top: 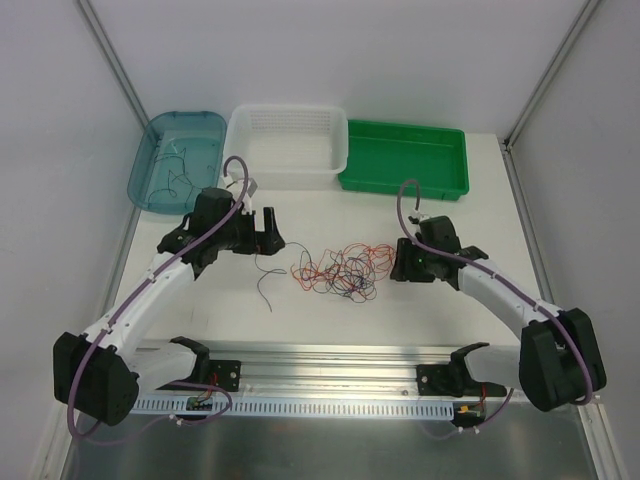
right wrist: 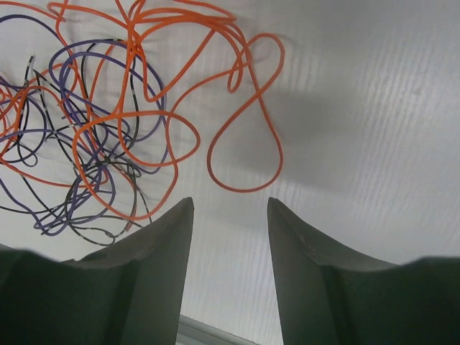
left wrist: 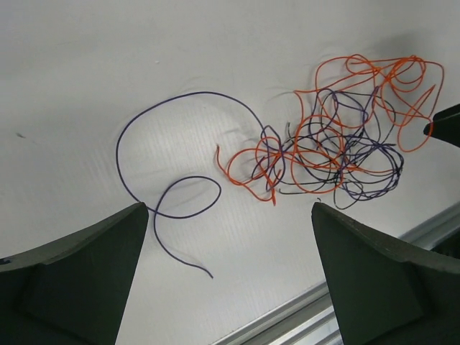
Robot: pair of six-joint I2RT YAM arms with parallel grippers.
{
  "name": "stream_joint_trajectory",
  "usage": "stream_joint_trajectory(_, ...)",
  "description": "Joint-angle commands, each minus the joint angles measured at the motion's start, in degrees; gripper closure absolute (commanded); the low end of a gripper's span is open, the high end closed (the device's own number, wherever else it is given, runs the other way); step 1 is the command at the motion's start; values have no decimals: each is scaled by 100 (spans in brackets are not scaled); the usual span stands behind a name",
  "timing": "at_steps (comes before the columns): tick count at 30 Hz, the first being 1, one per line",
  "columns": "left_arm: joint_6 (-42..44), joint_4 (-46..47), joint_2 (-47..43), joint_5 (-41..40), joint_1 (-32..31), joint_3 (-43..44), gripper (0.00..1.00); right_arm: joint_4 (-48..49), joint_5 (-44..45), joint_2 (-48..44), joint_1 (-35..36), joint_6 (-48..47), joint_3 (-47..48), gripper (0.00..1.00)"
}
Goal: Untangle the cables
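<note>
In the top external view, you had the cables [top: 335,272] lying as one tangle of orange-red, black and purple loops on the white table [top: 330,328], midway between both arms. A single purple wire [top: 262,283] trailed loose on the tangle's left. The left gripper [top: 275,238] sat just left of the tangle, and the right gripper [top: 398,265] just beside its right edge. At the far edge stood a blue tray [top: 140,178] containing a few thin dark wires [top: 180,165], a white basket [top: 287,150] and a green tray [top: 405,180], side by side. In the left wrist view, your left fingers [left wrist: 86,273] stood wide apart with nothing gripped. The purple wire curled on the table between and beyond them, one end running into the tangle further on, and the right gripper's dark tip showed at that tangle's far edge. In the right wrist view, your right fingers [right wrist: 151,266] stood apart by a narrow gap with nothing between them. An orange loop lay just ahead of the gap, and the main tangle sat ahead to the left.
</note>
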Motion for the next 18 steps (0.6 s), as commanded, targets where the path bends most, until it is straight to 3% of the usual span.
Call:
stream_joint_trajectory(1, 486, 65, 41, -549, 30, -176, 1, 636, -330, 226, -36, -286, 100, 51)
stream_joint_trajectory(5, 443, 276, -3, -629, 38, -432, 1, 664, -111, 542, -36, -322, 310, 54)
stream_joint_trajectory(7, 460, 285, -47, -638, 30, -440, 1, 629, -93, 727, -27, -348, 373, 60)
stream_joint_trajectory(8, 460, 294, -90, -664, 30, -466, 1, 594, -102, 745, -36, -383, 434, 66)
stream_joint_trajectory(9, 486, 302, -108, -725, 30, -458, 1, 558, -119, 711, -36, -392, 452, 79)
stream_joint_trajectory(12, 513, 303, -143, -726, 38, -484, 1, -90, 91, 272, -45, -716, 854, 99)
stream_joint_trajectory(18, 530, 294, -152, -646, 30, -432, 1, -2138, 706, -608, -36, -1393, 2515, 99)
